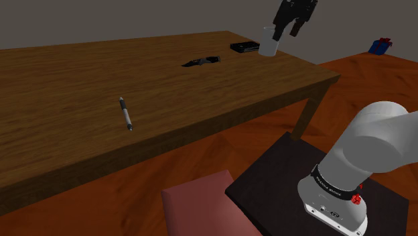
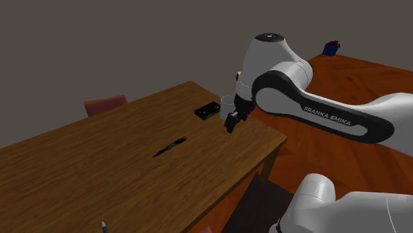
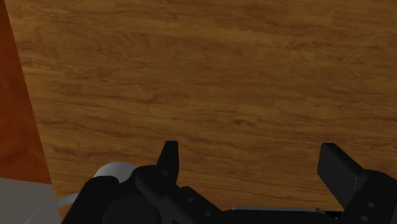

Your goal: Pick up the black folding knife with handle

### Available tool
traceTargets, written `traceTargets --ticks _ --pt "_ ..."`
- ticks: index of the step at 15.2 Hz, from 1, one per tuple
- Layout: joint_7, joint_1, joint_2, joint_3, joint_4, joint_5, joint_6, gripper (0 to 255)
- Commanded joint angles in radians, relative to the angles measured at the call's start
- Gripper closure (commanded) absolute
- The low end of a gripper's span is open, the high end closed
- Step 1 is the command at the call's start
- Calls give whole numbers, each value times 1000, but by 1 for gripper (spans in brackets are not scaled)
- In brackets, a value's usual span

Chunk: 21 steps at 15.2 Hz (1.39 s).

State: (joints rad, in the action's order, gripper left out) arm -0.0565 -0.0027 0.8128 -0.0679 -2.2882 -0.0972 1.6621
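The claw (image 1: 287, 30) hangs in the air above one corner of the table (image 1: 60, 100). Its two fingers (image 3: 168, 156) are spread wide apart. Nothing is between them, and there is just bare wood underneath. I think it is open and high up so that it can come down over the knife without bumping anything on the way.

The black folding knife (image 1: 201, 62) lies flat on the table, well away from the claw and more toward the middle of the table. It is long and thin and lies all by itself, with nothing touching it. That should make it easy to reach from above.

A white cup (image 1: 269, 44) stands just beside the claw, a bit lower down. A flat black box (image 1: 244, 47) lies near the cup, on the side of the claw where the knife is. I think the claw could knock these two if it went to the knife too low.

A pen (image 1: 126, 114) lies far past the knife. A pink chair (image 1: 201, 208) is tucked by the table, far from the claw. A small blue box (image 1: 380, 45) sits on the floor (image 1: 362, 74), away on the claw's other side. None of these are in the way.
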Motion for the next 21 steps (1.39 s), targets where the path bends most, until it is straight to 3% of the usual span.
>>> traceTargets --ticks 1,11,21 --pt "0 0 0 0 0 0 0 0" --pt "557 217 -388 -123 247 14 95 0" --pt "1076 369 -695 -123 491 82 81 0"
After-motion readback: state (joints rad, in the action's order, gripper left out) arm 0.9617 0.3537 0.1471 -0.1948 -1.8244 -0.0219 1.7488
